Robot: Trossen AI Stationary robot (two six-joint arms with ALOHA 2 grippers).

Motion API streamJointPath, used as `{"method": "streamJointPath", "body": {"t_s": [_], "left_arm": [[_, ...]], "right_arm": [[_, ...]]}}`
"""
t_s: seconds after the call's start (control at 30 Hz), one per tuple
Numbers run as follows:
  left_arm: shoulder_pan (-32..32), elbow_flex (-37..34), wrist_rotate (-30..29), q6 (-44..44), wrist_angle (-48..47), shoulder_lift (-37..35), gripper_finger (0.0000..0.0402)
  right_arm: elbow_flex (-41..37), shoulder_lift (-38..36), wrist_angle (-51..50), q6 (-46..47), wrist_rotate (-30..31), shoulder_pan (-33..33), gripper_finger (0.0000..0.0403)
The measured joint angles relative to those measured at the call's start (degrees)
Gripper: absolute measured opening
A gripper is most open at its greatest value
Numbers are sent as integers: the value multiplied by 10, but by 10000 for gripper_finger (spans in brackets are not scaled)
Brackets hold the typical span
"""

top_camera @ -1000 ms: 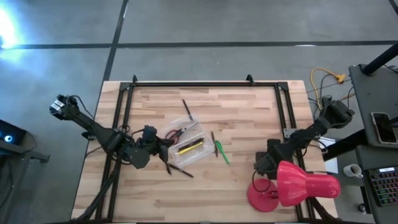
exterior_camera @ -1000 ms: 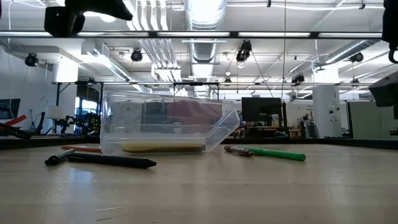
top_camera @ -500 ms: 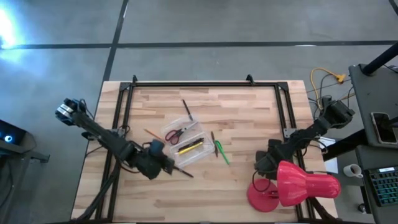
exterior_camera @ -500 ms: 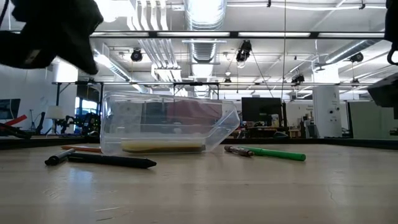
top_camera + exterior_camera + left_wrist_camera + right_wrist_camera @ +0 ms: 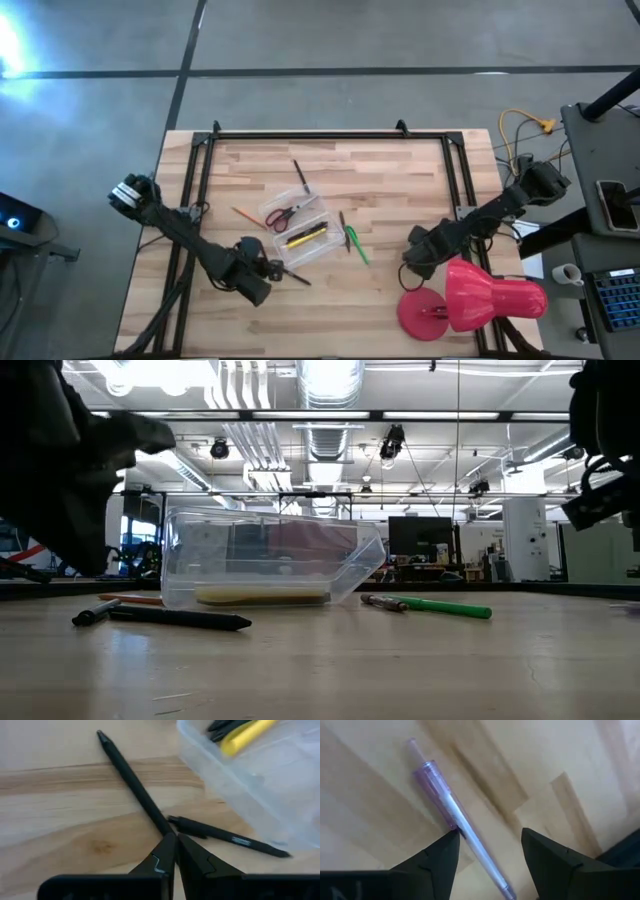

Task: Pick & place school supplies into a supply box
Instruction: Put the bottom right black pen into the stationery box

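Empty, left gripper (image 5: 175, 837): jaws together, tips above a black pen (image 5: 135, 790) beside the box (image 5: 296, 222).
Right gripper (image 5: 487, 842): jaws apart over a lilac pen (image 5: 457, 822).

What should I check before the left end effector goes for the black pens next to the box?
1. Left end effector shut, must open first: not ok.
2. Two crossed black pens on the table ahead of it: ok.
3. Clear supply box upright, open: ok.
4. Yellow marker already inside the box: ok.
5. Right end effector open over the purple pen, away from the box: ok.
6. Which black pen lies on top: cannot tell.
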Motion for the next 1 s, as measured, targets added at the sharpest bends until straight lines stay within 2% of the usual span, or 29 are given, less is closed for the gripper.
{"method": "streamJointPath", "body": {"t_s": [0.1, 0.37, 0.47, 0.67, 0.8, 1.0], "left_arm": [[-4, 3, 6, -13, -2, 18, 31], [-30, 37, 29, -32, -14, 34, 147], [-27, 44, 27, -37, -46, 34, 175], [10, 24, 28, -85, -60, 34, 184], [39, 21, 11, -85, -52, 34, 184], [82, 20, 24, -71, -51, 47, 171]], "right_arm": [[3, 0, -2, 3, 20, 0, 206], [29, 1, -1, 70, 32, -1, 206], [35, 1, -2, 89, 40, 0, 206], [36, 1, -10, 88, 70, -11, 206], [36, 1, -35, 80, 82, -22, 206], [36, 1, -36, 23, 86, -24, 206]]}}
